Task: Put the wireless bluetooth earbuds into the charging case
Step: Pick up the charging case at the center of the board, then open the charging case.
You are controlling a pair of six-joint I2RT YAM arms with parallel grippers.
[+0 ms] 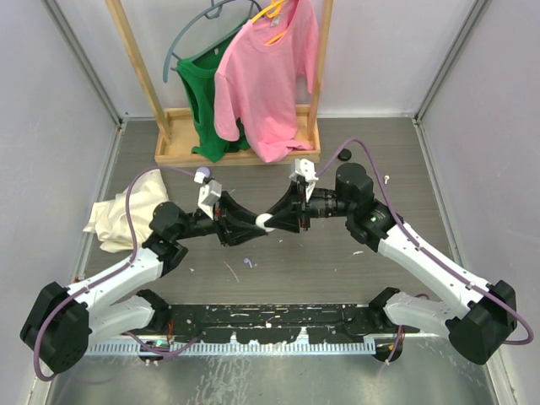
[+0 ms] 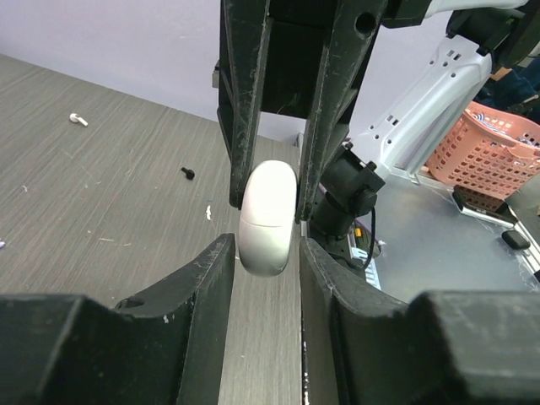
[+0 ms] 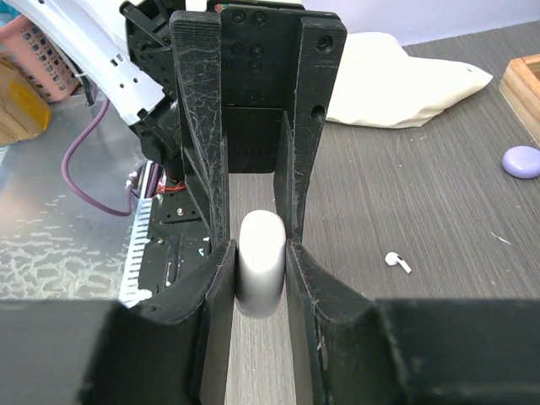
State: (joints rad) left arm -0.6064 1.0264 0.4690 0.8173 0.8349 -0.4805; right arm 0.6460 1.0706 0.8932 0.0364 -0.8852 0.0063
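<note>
1. Our right pincer (image 3: pixel 260 251) is clamped on the white case (image 3: pixel 260 278), with both fingers pressed against its sides.
2. Our left pincer (image 2: pixel 266 243) flanks the case's other end. We cannot tell whether it grips or merely brackets it.
3. We judge this two-ended hold lets one pincer steady the body while the other works the lid, which looks closed.
4. The case hangs above the table (image 2: pixel 101 194), mid-frame in the overhead view. Its long axis runs left to right there, from pincer to pincer. We cannot tell which end is the lid.
5. A white earbud (image 3: pixel 396 261) lies on the table, right of centre in the right wrist view, apart from the case.
</note>
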